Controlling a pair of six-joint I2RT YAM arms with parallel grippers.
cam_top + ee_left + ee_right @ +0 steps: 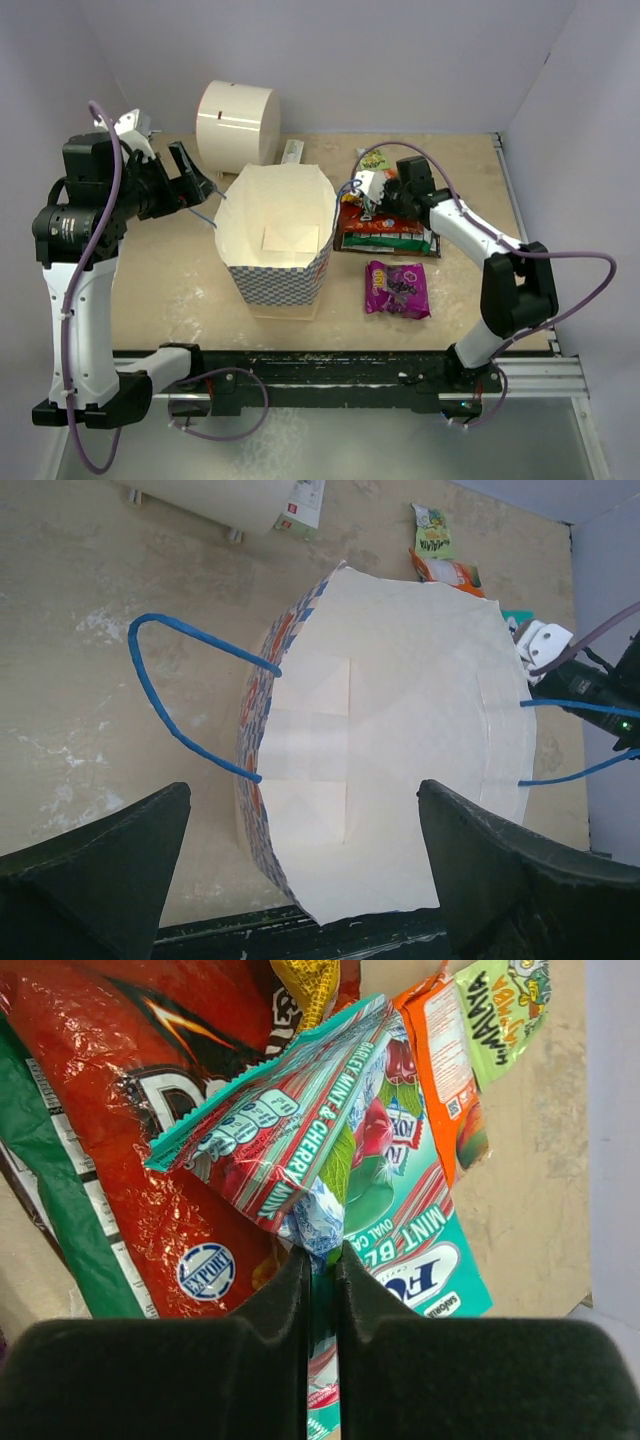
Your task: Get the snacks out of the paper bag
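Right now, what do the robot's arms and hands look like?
Both arms are white tubes with chunky black joints: the left arm and the right arm. A thin purple cable loops along each one. The left hand and right hand each have two black wedge-shaped fingers.

Left arm: upright, wrist bent inward.
Left fingers: spread wide.
Right arm: stretched forward, low.
Right fingers: pinching packet.

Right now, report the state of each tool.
Left tool: open, holding nothing.
Right tool: closed on the teal packet.
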